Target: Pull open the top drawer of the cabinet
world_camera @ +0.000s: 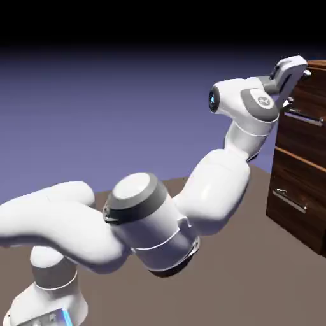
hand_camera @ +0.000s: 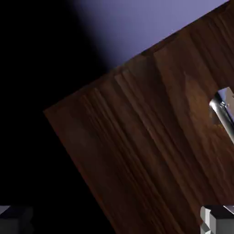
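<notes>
The cabinet (world_camera: 306, 224) is a dark brown wood-grain box at the exterior view's right edge. Its top drawer (world_camera: 313, 95) carries a thin silver bar handle (world_camera: 304, 117). My gripper (world_camera: 297, 87) hovers just in front of the top drawer's upper part, slightly above the handle and not touching it. In the hand view the drawer's wood (hand_camera: 155, 137) fills the right half, tilted, with one end of the handle (hand_camera: 222, 112) at the right edge. The gripper (hand_camera: 116, 219) is open: its grey fingertips (hand_camera: 216, 218) stand far apart at the bottom corners, with nothing between them.
The lower, matching drawer (world_camera: 299, 184) with its own silver handle (world_camera: 290, 201) sits below the top one. The cabinet stands on the brown table (world_camera: 255, 280). My white arm (world_camera: 210, 184) stretches from the lower left toward the cabinet.
</notes>
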### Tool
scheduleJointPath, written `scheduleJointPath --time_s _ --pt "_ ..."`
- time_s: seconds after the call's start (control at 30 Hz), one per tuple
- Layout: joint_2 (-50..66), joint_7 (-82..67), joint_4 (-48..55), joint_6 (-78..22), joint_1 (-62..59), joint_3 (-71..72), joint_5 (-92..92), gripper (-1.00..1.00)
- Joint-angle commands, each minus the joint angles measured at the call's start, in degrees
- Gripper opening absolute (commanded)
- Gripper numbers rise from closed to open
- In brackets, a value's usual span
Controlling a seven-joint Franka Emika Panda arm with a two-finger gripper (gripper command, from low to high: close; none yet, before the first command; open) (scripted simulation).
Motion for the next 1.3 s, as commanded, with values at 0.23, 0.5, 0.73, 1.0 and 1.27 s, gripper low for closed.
scheduleJointPath --time_s 0.23,0.5,0.73,1.0,1.27 --pt "-3.7 -13.8 6.5 -1.6 9.7 -5.4 -11.1 0.00" --pt "-3.4 -16.0 19.6 3.7 17.4 -5.9 -10.7 -1.00" --pt "-3.8 -14.0 7.1 -1.4 10.1 -5.4 -11.2 -1.00" --pt "-4.4 -11.8 -9.5 -8.0 0.1 -4.2 -10.9 -1.00" --pt "-5.2 -10.1 -26.1 -14.1 -10.4 -2.2 -9.4 -1.00"
